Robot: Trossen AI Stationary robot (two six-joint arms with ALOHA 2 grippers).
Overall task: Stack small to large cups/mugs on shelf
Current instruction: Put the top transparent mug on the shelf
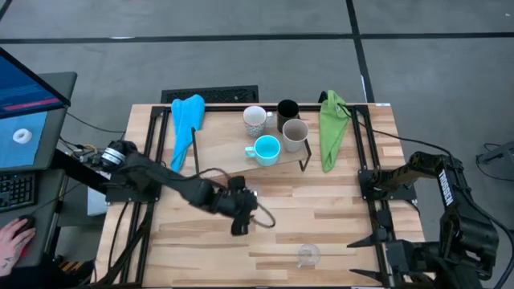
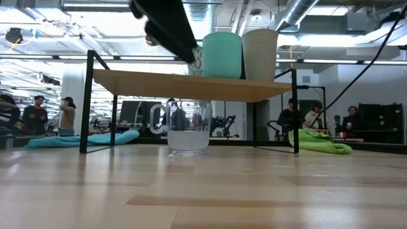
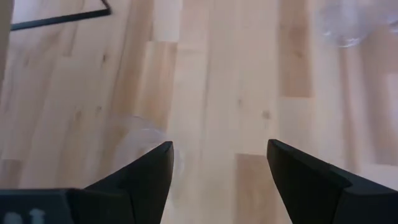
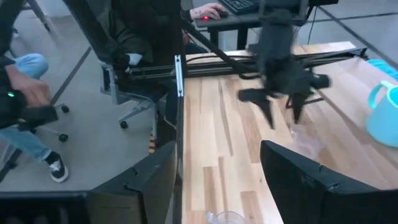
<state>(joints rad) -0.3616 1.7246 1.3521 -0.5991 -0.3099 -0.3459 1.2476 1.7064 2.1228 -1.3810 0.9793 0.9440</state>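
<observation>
Wooden tabletop [image 1: 321, 217], people in room beyond. Shelf [image 1: 221, 148] at far side carries white mug [image 1: 254, 120], black cup [image 1: 287, 110], beige mug [image 1: 295, 134], turquoise mug [image 1: 266, 149]. One glass [image 1: 307, 255] near front edge; second glass [image 3: 140, 140] faint, just under left gripper [image 1: 243, 215], fingers spread wide, empty. Step, likely: fetching glass. Next: descend, close around it. Right gripper [image 4: 217, 171] parked at right edge, fingers apart. No legible writing on the cups or mugs.

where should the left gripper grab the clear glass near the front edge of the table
Take the clear glass across its wall just below the rim, coming straight down from above: it seems to stand upright, round, with bare table all around. The open left gripper hangs nearest; the right gripper waits at the table's right edge.
</observation>
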